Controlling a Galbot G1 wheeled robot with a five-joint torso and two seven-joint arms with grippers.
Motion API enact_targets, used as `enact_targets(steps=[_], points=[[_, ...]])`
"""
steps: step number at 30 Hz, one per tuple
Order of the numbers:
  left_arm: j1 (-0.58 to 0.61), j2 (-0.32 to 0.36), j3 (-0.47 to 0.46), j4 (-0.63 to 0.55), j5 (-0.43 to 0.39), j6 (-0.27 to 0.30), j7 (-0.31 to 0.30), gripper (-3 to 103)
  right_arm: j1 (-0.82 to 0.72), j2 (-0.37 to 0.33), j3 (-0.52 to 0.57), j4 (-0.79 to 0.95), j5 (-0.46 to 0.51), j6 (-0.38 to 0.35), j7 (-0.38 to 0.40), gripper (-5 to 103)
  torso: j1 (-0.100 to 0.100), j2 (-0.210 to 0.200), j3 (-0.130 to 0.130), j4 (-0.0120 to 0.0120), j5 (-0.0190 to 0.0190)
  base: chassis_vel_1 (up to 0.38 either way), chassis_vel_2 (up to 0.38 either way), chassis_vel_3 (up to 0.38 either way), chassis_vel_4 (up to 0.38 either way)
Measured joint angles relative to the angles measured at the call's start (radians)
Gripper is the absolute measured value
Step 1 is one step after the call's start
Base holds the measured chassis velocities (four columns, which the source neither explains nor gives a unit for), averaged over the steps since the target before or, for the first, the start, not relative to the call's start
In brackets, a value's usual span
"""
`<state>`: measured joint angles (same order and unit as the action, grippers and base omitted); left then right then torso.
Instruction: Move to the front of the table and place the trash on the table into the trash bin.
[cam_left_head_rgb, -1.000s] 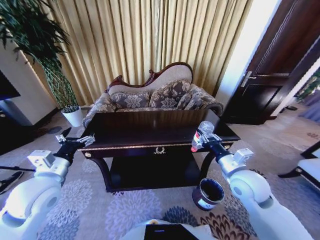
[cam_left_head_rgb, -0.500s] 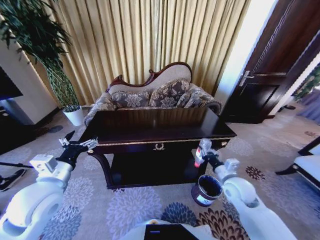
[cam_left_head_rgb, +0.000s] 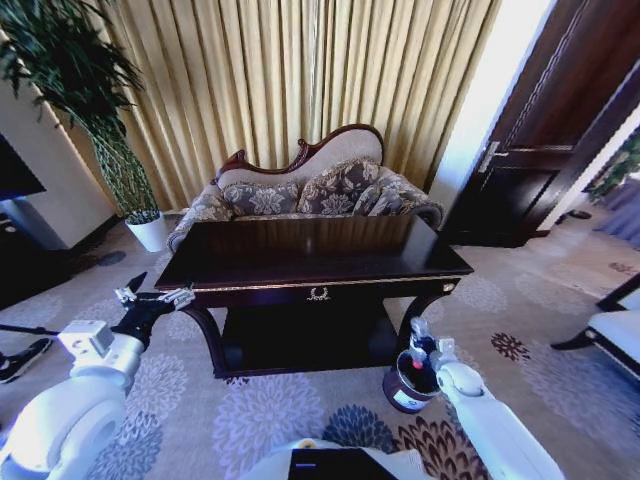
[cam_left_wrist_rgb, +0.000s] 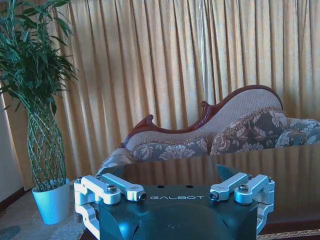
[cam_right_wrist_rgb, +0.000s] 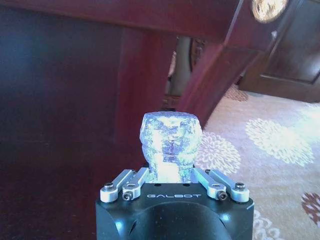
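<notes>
The right gripper (cam_left_head_rgb: 421, 352) is hanging low beside the table's (cam_left_head_rgb: 320, 268) front right leg, directly over the trash bin (cam_left_head_rgb: 412, 385) on the carpet, with its jaws closed around a clear plastic bottle (cam_right_wrist_rgb: 171, 145). The bottle is standing base up between them, just above the bin's rim. To drop it cleanly, the bottle should probably be centred over the opening and let go only once it is clear of the rim, since an off-centre release could bounce it out or tip the bin. The left gripper (cam_left_head_rgb: 152, 299) is waiting near the table's front left corner, jaws spread apart and holding nothing.
</notes>
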<state>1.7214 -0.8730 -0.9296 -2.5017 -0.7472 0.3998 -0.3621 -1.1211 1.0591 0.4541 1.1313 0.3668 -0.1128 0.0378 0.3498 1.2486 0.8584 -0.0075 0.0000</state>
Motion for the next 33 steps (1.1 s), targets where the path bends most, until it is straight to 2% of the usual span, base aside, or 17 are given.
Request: enact_targets(steps=[4,8,12,14,17,18,21,23,24,27,30,33], points=[[0.003,-0.001,0.001,0.001,0.002,-0.001,0.000,100,0.090,0.036,-0.001,-0.150,-0.040,0.065,0.003,23,0.000,0.000,0.000,-0.0001,-0.0002,0.000,0.000,0.000,0.000],[0.005,0.001,0.000,0.001,0.002,-0.002,0.001,100,0.153,0.069,0.013,-0.240,-0.082,0.096,0.023,23,0.000,0.000,0.000,0.0005,-0.0001,0.000,0.000,0.000,0.000],[0.005,0.008,-0.003,0.001,0.002,-0.015,0.004,100,0.178,0.088,0.021,-0.281,-0.097,0.104,0.040,21,0.000,0.000,0.000,0.0001,0.0001,0.000,0.000,0.000,0.000],[0.003,0.014,-0.004,0.001,0.001,-0.024,0.014,100,0.190,0.098,0.030,-0.304,-0.130,0.106,0.060,26,0.000,0.000,0.000,0.0000,-0.0002,0.000,0.000,0.000,0.000],[-0.001,0.017,-0.003,0.001,0.001,-0.025,0.018,100,0.197,0.103,0.035,-0.321,-0.159,0.106,0.074,26,0.000,0.000,0.000,-0.0001,0.0000,0.000,0.000,0.000,0.000],[-0.002,0.018,-0.002,0.001,0.001,-0.026,0.020,100,0.199,0.105,0.037,-0.326,-0.166,0.106,0.081,37,0.000,0.000,0.000,-0.0001,-0.0001,0.000,0.000,0.000,0.000],[-0.002,0.017,-0.002,0.002,0.001,-0.028,0.022,100,0.199,0.110,0.041,-0.328,-0.176,0.105,0.091,53,0.000,0.000,0.000,0.0000,-0.0001,0.000,0.000,0.000,0.000],[-0.001,0.017,-0.003,0.002,0.001,-0.029,0.022,100,0.198,0.111,0.042,-0.327,-0.177,0.104,0.094,53,0.000,0.000,0.000,0.0000,-0.0001,0.000,0.000,0.000,0.000],[-0.001,0.017,-0.004,0.002,0.001,-0.029,0.023,100,0.196,0.112,0.043,-0.323,-0.177,0.103,0.100,64,0.000,0.000,0.000,0.0000,-0.0001,0.000,0.000,0.000,0.000],[-0.003,0.017,-0.004,0.002,0.001,-0.032,0.024,100,0.192,0.113,0.045,-0.319,-0.177,0.102,0.106,70,0.000,0.000,0.000,0.0000,-0.0001,0.000,0.000,0.000,0.000],[-0.010,0.019,0.001,0.002,0.001,-0.040,0.024,100,0.187,0.111,0.046,-0.314,-0.175,0.101,0.118,86,0.000,0.000,0.000,-0.0001,0.0001,0.000,0.000,0.000,0.000],[-0.014,0.018,0.004,0.002,0.002,-0.044,0.023,100,0.182,0.106,0.047,-0.309,-0.172,0.100,0.122,91,0.000,0.000,0.000,0.0000,0.0000,0.000,0.000,0.000,0.000]])
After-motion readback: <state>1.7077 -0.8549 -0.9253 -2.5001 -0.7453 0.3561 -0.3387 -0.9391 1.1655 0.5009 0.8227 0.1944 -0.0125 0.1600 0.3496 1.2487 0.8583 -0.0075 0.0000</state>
